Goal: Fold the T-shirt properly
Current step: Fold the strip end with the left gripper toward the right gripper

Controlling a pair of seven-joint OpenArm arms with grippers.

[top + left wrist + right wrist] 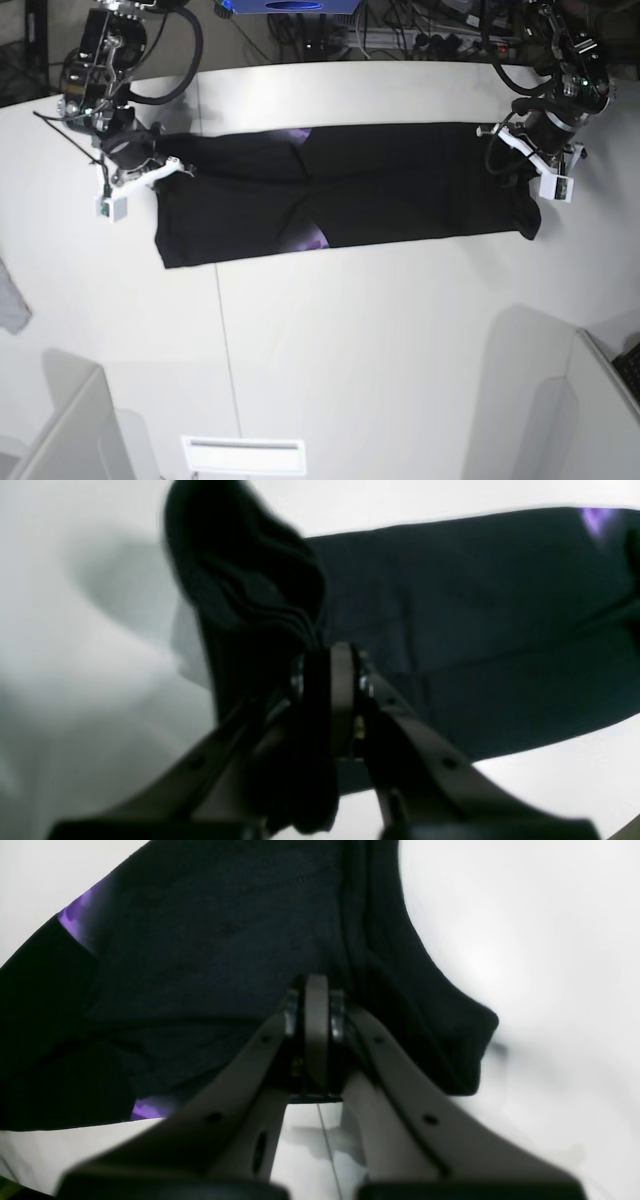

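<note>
left wrist: the left end effector (330, 665) is clamped on a bunched edge of the t-shirt (450, 630), which spans the frame's right over the white bench (75, 680)

right wrist: the right end effector (316, 1005) pinches the other end; purple print peeks at left, blurred

base: the shirt lies as a long band across the upper bench, mid-fold; next likely carrying both ends over together

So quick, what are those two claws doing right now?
Left gripper: closed, pinching the T-shirt.
Right gripper: closed on the same T-shirt's other end.
</note>
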